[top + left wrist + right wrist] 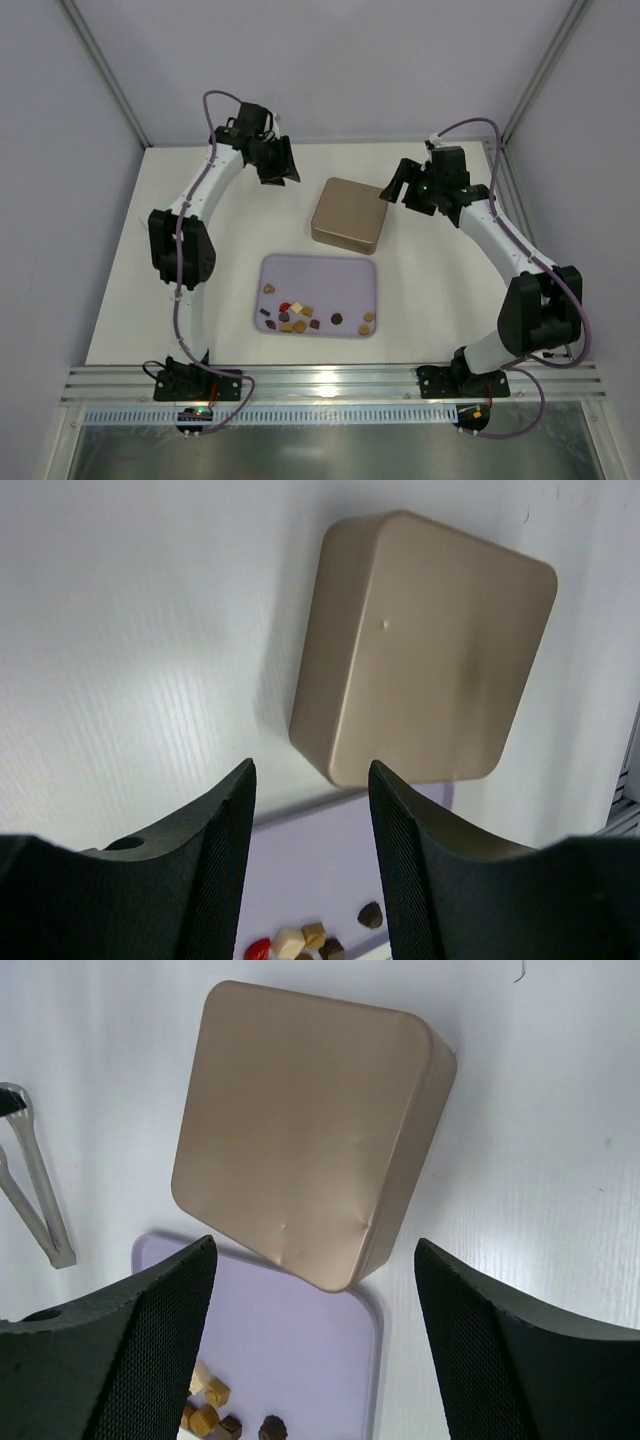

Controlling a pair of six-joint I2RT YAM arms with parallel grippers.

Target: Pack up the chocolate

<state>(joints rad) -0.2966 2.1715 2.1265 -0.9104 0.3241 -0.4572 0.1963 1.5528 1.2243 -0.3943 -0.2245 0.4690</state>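
top external: white table (130, 300) fills the middle of the frame. lavender tray (320, 280) sits low centre. the tan square lid (348, 212) lies just above the tray's upper right corner, close to it or slightly over it. cannot tell if a box base sits under the lid.

left gripper (278, 165) hovers upper left of the lid, right gripper (395, 183) upper right of it. both are apart from the lid.

left wrist: jaws spread, nothing between them, lid in the upper right of the frame. right wrist: jaws spread wider, also empty, lid upper centre. metal tongs (35, 1190) lie on the table at the left edge, untouched.

the chocolate (300, 318) is a loose scatter of tiny dark, tan and cream pieces plus one red. all of it is in the lower part of the tray, mostly left of centre, with a few toward the right edge. none is gripped.

judgement: the step in hand is at the lid, not the pieces, since both arms flank it empty-handed. how far packing has got is unclear because the inside is hidden.

next move: the lid is broader than either jaw span, so a grip has to take its rim at one side, likely with the other arm steadying. the pieces are tiny, so a fine pinch is needed, low over the tray, one piece at a time. the tongs are an option.
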